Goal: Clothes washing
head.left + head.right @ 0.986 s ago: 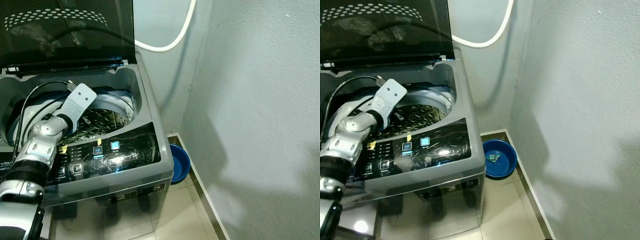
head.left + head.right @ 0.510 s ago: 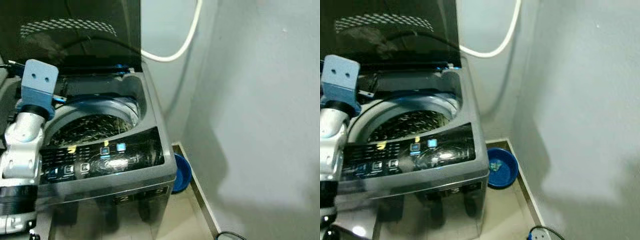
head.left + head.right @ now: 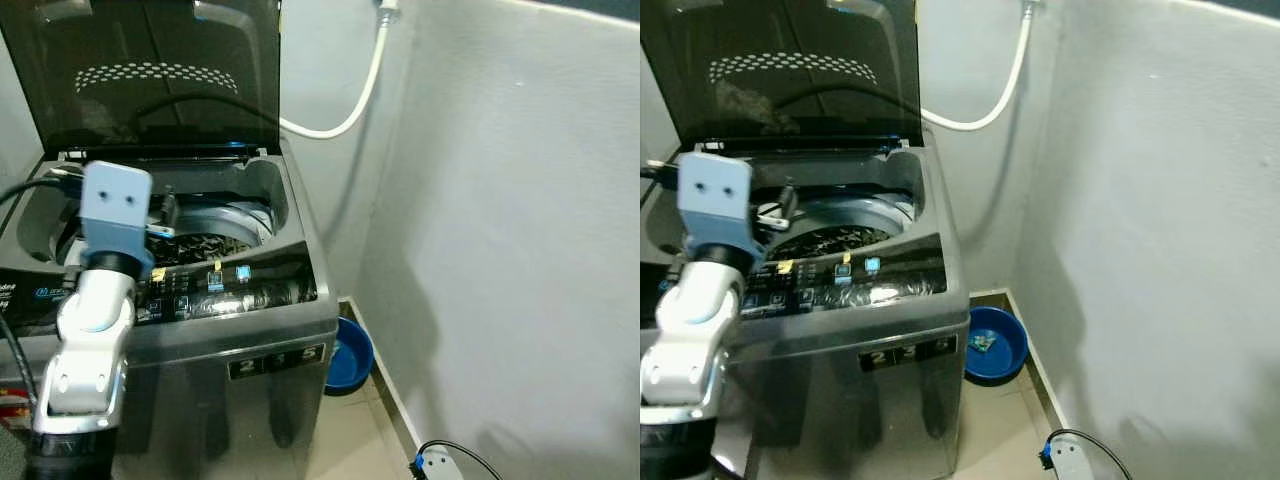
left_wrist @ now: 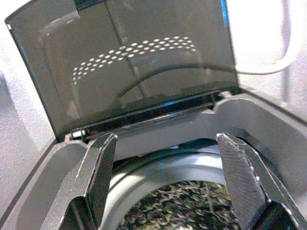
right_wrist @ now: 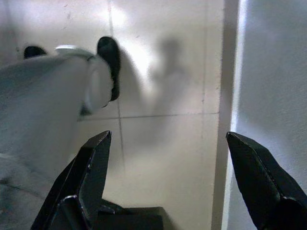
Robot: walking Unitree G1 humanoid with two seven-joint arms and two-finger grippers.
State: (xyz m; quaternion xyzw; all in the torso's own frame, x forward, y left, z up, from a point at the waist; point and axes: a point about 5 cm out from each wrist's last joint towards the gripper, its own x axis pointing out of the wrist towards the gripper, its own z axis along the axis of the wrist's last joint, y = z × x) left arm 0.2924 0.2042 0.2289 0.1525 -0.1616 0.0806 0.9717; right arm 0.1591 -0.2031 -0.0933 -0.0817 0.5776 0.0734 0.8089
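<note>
In the left eye view a grey top-loading washing machine point(image 3: 250, 330) stands in a corner with its dark tinted lid point(image 3: 160, 70) raised upright against the back wall, and the perforated steel drum point(image 3: 205, 245) shows through the round opening below it. The left arm point(image 3: 95, 320) rises in front of the machine's left half, its blue-grey wrist block level with the drum opening. A glossy black control panel point(image 3: 230, 290) with two small lit blue squares runs along the front edge, a white hose point(image 3: 350, 110) curves down the wall behind the machine, and a blue basin point(image 3: 345, 355) sits on the tiled floor just beside the machine's right side, near the wall. The right eye view gives the same scene, including a white plug with a black cable point(image 3: 1070, 455) on the floor by the right-hand wall. In the left wrist view the left gripper point(image 4: 165, 179) points at the open machine with its fingers point(image 4: 100, 172) spread wide and holding nothing; between them lie the drum rim and its dotted metal wall, with the raised lid beyond. In the right wrist view the right gripper point(image 5: 168, 184) hangs over pale floor tiles point(image 5: 168, 86), its fingers point(image 5: 91, 172) wide apart and empty, beside a grey-clad leg point(image 5: 43, 105) ending in a black foot.
</note>
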